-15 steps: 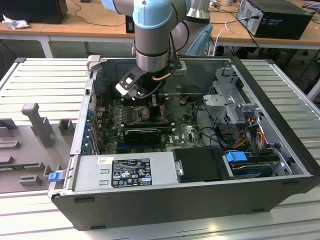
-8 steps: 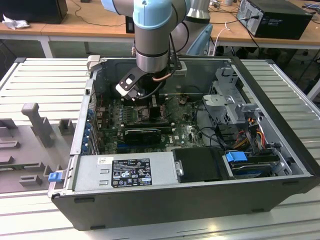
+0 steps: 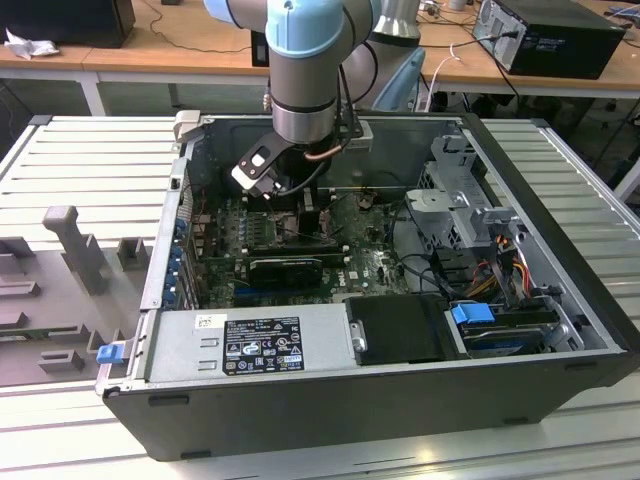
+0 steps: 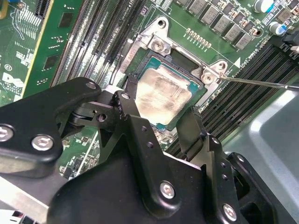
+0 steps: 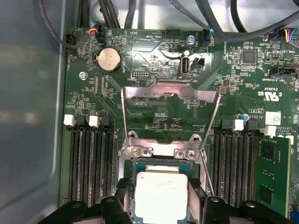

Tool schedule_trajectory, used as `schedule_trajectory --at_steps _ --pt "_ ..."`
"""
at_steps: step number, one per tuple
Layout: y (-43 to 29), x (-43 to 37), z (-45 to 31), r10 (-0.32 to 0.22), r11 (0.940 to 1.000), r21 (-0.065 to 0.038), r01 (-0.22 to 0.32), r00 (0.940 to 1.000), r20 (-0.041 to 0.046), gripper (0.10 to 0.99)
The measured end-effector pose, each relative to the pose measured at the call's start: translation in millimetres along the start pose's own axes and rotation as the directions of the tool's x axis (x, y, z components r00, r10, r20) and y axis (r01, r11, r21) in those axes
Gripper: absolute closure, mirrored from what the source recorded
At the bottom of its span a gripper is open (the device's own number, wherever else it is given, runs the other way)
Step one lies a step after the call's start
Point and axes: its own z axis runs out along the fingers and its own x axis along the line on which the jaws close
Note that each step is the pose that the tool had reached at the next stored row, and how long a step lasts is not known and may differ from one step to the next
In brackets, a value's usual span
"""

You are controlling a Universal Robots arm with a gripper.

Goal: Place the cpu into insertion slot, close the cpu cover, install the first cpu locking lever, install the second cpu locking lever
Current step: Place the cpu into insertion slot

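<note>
Your gripper (image 3: 300, 205) is down inside the open computer case (image 3: 400, 400), toward its far wall. The claw is spread: its fingers (image 4: 130, 88) flank the cpu (image 4: 163, 95) without clamping it, and the first wrist view shows gaps. The cpu lies flat in the insertion slot (image 4: 159, 44). The cpu cover (image 5: 154, 87) is swung up, clear of the slot. A thin locking lever (image 4: 261, 83) angles away from the slot's corner.
</note>
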Motion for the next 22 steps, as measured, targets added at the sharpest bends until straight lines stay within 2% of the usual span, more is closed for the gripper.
schedule_trajectory --at_steps 5,9,18,19,22 --pt "-0.1 -4.4 -0.2 0.0 1.0 0.0 0.0 1.0 0.0 0.478" --pt "-0.1 -4.5 -2.1 0.0 1.0 0.0 0.0 1.0 0.0 0.478" --pt "0.3 -4.6 -11.0 0.0 1.0 0.0 0.0 1.0 -0.0005 0.478" --pt "0.3 -4.6 -11.2 0.0 1.0 0.0 0.0 1.0 -0.0005 0.494" --pt "0.4 -4.7 -13.2 0.0 1.0 0.0 0.0 1.0 -0.0004 0.682"
